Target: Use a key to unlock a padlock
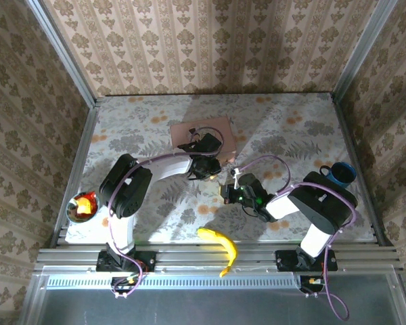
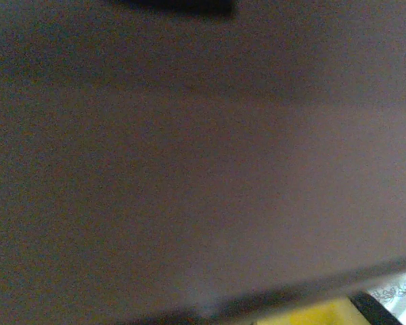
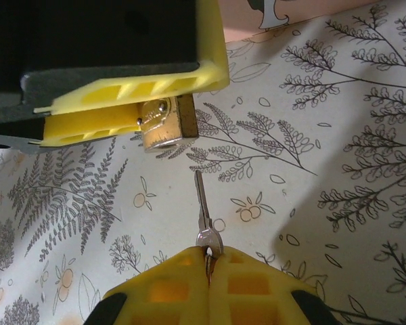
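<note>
From the right wrist, right claw (image 3: pixel 208 261) pinches the key (image 3: pixel 201 203) near the padlock (image 3: pixel 161 126) clamped in left claw (image 3: pixel 155 108).

padlock (image 3: pixel 164 125): brass-gold
key (image 3: pixel 201 203): silvery grey
desk (image 3: pixel 338 135): white, grey ferns, orange fruit
banana (image 1: pixel 220 245): yellow
tin (image 1: pixel 189 128): pink
mug (image 1: pixel 341 174): blue
walls (image 1: pixel 210 40): beige damask

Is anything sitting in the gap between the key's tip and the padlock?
Nothing visible. The right tool pinches the key, whose tip points toward the padlock clamped in the left tool. Only the tablecloth lies beneath the gap between them.
</note>
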